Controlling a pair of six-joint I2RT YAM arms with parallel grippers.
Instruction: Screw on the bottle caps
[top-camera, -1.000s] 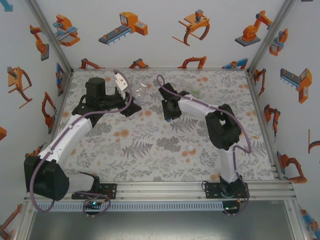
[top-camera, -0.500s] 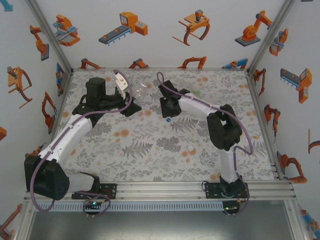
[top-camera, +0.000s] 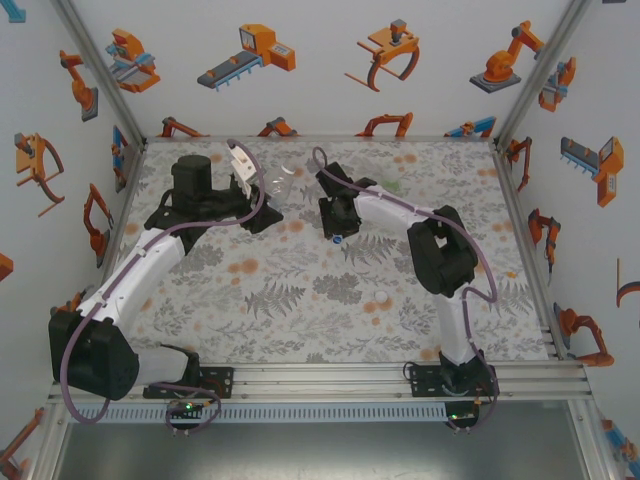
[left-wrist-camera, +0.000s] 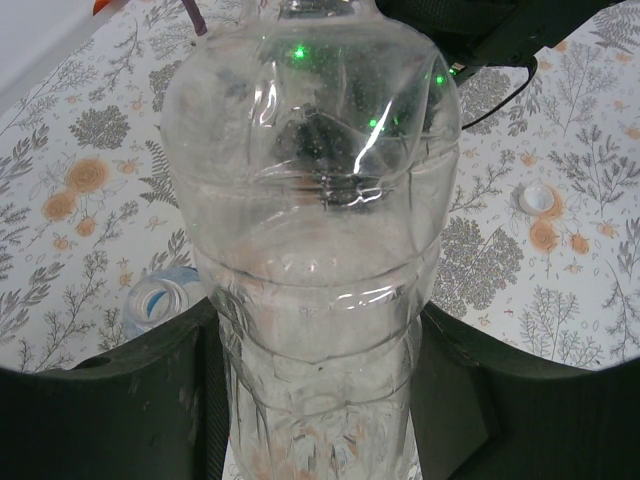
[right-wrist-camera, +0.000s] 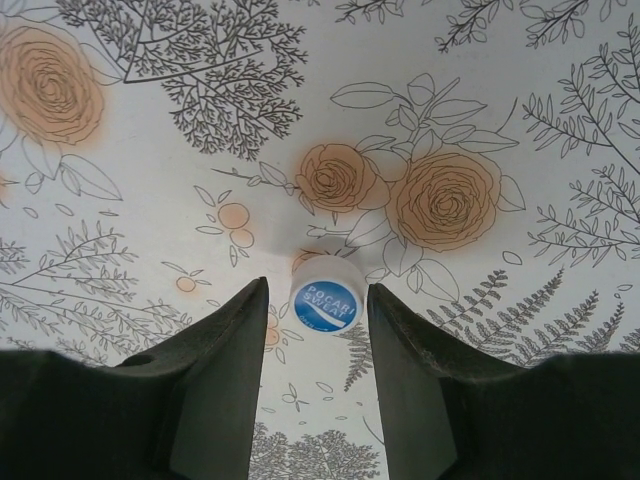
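I record a floral-patterned table (top-camera: 300, 300) carrying a blue-topped cap (right-wrist-camera: 325, 300) near its middle, a white cap (top-camera: 381, 297) well apart toward the arm bases, and a green-tinted bottle (top-camera: 392, 186) toward the far edge.

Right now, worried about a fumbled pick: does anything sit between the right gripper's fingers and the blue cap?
Nothing visible does. The blue cap lies on the tablecloth between the open fingers of the right gripper.

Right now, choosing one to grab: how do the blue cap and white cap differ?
The blue cap has a printed blue top; the white cap is plain white. The blue cap sits between the right pincer's open fingers; the white cap lies alone. Both rest on the table.
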